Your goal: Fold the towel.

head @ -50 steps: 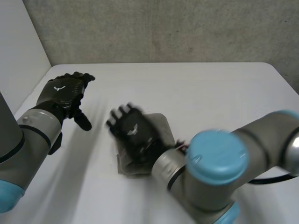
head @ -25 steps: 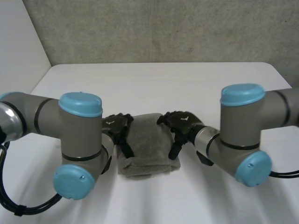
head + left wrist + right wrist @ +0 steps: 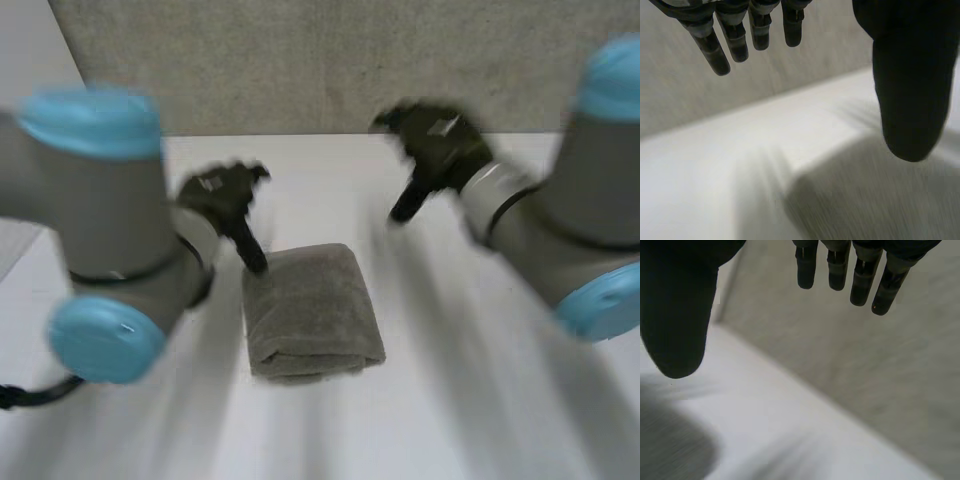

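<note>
Head view: fuzzy grey towel [image 3: 312,312], folded thick rectangle.

left hand [image 3: 910,75], right hand [image 3: 675,305], palms cut off

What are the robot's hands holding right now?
Nothing. The left hand and right hand are both open; the folded towel lies ungripped on the table.
</note>
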